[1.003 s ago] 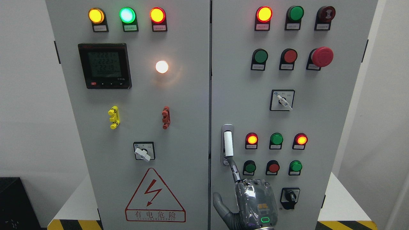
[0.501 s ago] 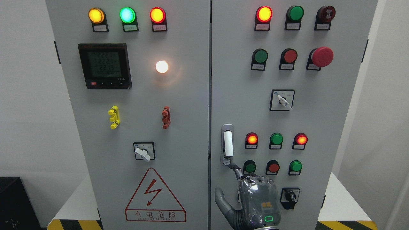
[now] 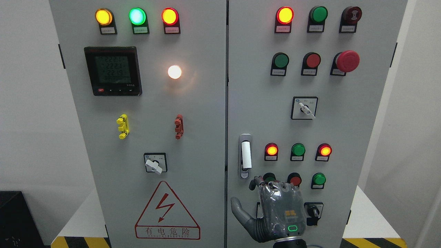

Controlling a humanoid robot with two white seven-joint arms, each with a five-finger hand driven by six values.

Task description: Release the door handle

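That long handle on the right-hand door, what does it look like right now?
The door handle is a slim upright latch set in a silvery metal-looking recess near the left edge of the right door. A white bar fills its middle, and a round lock-like piece sits at the bottom. It is vertical, its lower end sticking out from the recess. Nothing touches it: the robot's right hand is below it, apart, fingers curled.
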